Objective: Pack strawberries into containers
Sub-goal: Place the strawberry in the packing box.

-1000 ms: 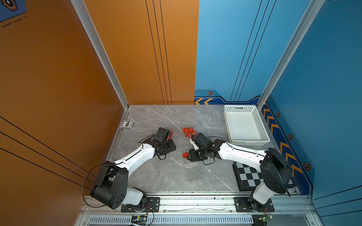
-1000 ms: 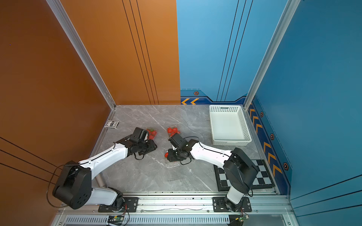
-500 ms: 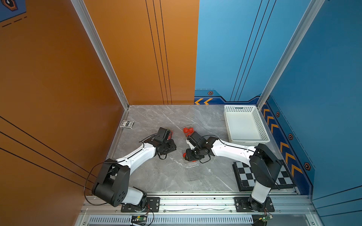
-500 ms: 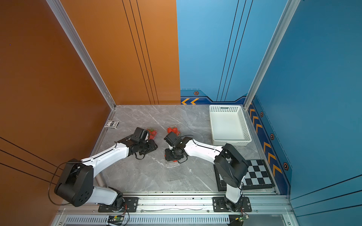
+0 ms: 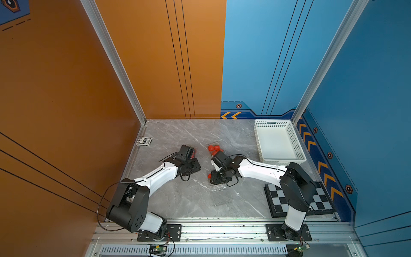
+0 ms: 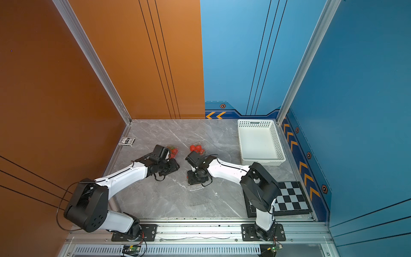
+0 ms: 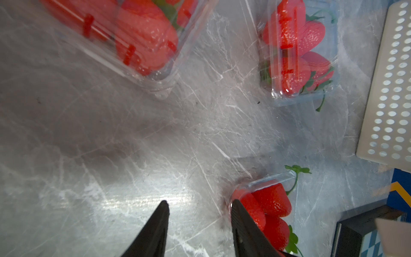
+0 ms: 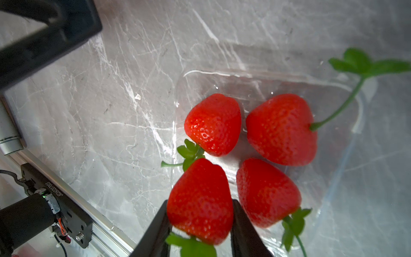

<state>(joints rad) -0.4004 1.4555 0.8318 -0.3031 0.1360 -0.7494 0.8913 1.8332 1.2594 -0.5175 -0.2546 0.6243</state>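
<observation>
My right gripper (image 8: 199,207) is shut on a red strawberry (image 8: 200,195), held just over an open clear container (image 8: 333,155) with three strawberries (image 8: 281,129) lying in it. In both top views that gripper (image 5: 216,178) hangs over the container (image 5: 218,188) at mid table. My left gripper (image 7: 200,203) is open with only bare table between its fingers; one finger (image 7: 242,220) stands beside that container's strawberries (image 7: 270,200). Two more containers (image 7: 142,40) (image 7: 298,55) hold strawberries under clear plastic. In a top view the left gripper (image 6: 170,165) sits near one container (image 6: 174,151).
A large white perforated basket (image 5: 272,122) stands at the back right. A black-and-white checkerboard (image 5: 320,200) lies at the front right, partly under the right arm. A small card box (image 5: 144,141) lies by the left wall. Grey marble table (image 5: 178,200) spreads in front.
The right arm has come down a little, keeping its strawberry over the mid-table container. The left arm has barely moved.
</observation>
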